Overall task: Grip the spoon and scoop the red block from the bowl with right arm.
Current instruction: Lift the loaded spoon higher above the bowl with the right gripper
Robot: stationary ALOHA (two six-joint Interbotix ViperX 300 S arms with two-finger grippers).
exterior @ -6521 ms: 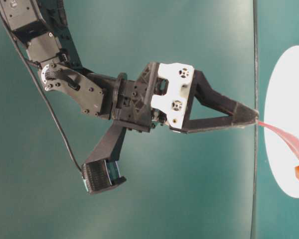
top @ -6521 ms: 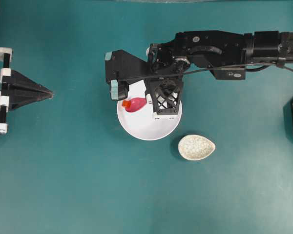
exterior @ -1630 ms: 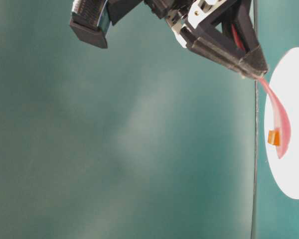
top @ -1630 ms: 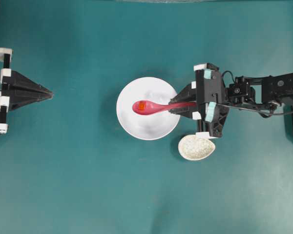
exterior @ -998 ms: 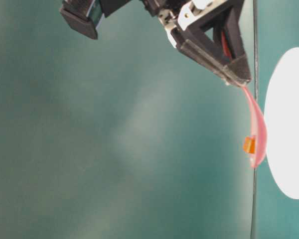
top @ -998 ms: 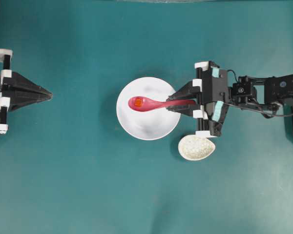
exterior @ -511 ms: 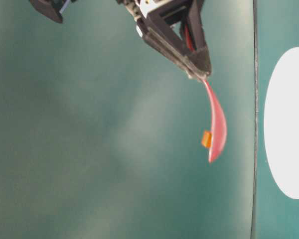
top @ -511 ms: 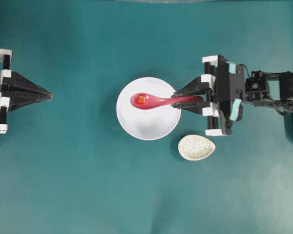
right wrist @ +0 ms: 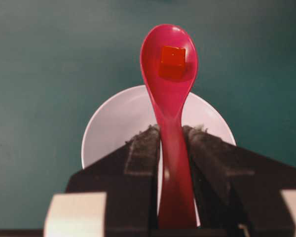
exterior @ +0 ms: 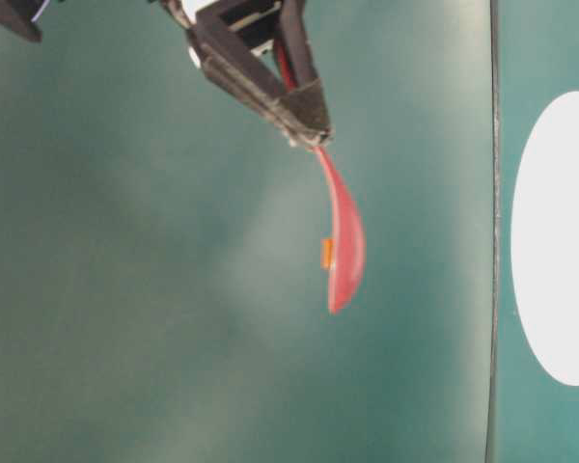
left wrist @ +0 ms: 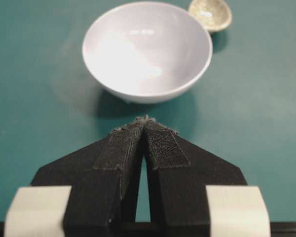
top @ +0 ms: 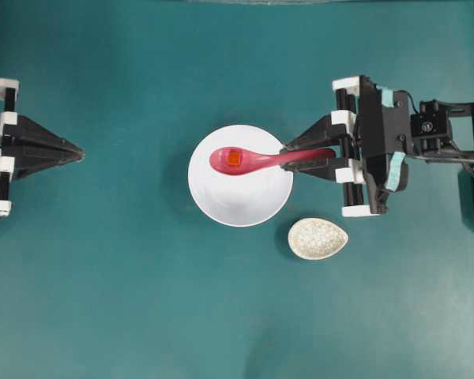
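My right gripper [top: 286, 156] is shut on the handle of the pink spoon [top: 261, 160], which it holds level above the white bowl [top: 237, 204]. The small red block [top: 233, 159] rests in the spoon's scoop. In the right wrist view the spoon [right wrist: 170, 106] runs out between the pads with the red block [right wrist: 172, 61] on it and the bowl [right wrist: 113, 123] underneath. From the table-level view the spoon [exterior: 345, 241] hangs well off the bowl [exterior: 555, 241], block [exterior: 326, 252] on its face. My left gripper [top: 80, 148] rests far left, shut and empty, facing the bowl [left wrist: 148, 54].
A speckled beige oval spoon rest [top: 317, 238] lies on the teal table just below and right of the bowl, under the right gripper's near side. It also shows behind the bowl as a small dish [left wrist: 210, 13] in the left wrist view.
My right gripper has lifted the spoon with the red block out of the bowl and drawn back slightly to the right. The left arm has stayed still.
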